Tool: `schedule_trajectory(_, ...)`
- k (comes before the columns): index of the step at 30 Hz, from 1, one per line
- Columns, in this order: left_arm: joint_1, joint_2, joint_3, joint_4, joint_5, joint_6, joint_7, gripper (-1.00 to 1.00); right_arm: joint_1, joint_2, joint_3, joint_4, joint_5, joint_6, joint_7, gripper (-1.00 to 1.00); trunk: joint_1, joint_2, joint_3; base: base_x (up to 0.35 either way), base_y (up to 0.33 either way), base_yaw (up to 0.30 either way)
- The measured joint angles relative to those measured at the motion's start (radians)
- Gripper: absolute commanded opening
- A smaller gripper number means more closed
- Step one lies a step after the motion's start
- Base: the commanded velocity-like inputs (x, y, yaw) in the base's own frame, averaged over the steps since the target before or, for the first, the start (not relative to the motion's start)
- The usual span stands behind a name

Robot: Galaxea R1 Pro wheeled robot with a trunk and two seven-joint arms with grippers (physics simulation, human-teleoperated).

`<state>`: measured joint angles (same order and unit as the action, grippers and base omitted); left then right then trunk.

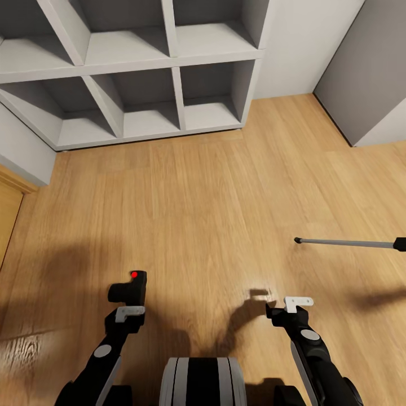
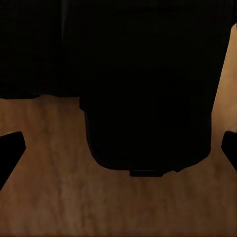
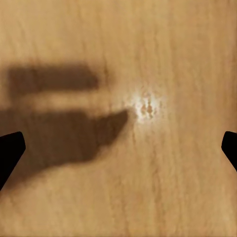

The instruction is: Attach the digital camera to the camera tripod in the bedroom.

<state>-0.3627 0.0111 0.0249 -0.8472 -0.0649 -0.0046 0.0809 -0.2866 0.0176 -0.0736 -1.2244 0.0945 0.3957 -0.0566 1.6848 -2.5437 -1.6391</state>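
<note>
The digital camera [image 1: 128, 286], small and black with a round red button on top, sits at the tip of my left gripper [image 1: 129, 309], which is open over it on the wood floor. In the left wrist view the camera's dark body [image 2: 148, 98] spans the space between the fingers [image 2: 10, 153]. My right gripper [image 1: 290, 305] hovers open over bare floor, its fingertips [image 3: 10, 153] wide apart with nothing between them. One silver leg of the camera tripod [image 1: 344, 243], with a black tip, reaches in from the right edge, ahead of the right gripper.
A grey cube shelf [image 1: 141, 84] stands against the wall ahead. A grey panel [image 1: 366, 73] closes the far right corner. A wooden door edge [image 1: 8, 214] shows at the left. Open wood floor [image 1: 214, 192] lies between me and the shelf.
</note>
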Motion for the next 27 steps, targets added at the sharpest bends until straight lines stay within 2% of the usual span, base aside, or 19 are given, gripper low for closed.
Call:
schedule_trajectory(3,-0.013,-0.001,0.0,0.028,0.0,-0.001,0.0,1.0,0.0,0.0,0.0,0.0,0.0,0.0,0.0,1.0,0.0,0.0,0.0,0.0,0.0,0.0)
schedule_trajectory(13,-0.019,-0.003,0.001,0.039,0.0,-0.004,0.0,1.0,0.0,0.0,0.0,0.0,0.0,-0.001,0.0,1.0,0.0,0.0,0.0,0.0,0.0,0.0)
schedule_trajectory(27,-0.019,-0.004,0.001,0.05,0.003,-0.06,0.0,1.0,0.0,0.0,0.001,0.0,-0.001,-0.002,0.0,1.0,0.0,0.0,0.0,0.0,0.0,0.0)
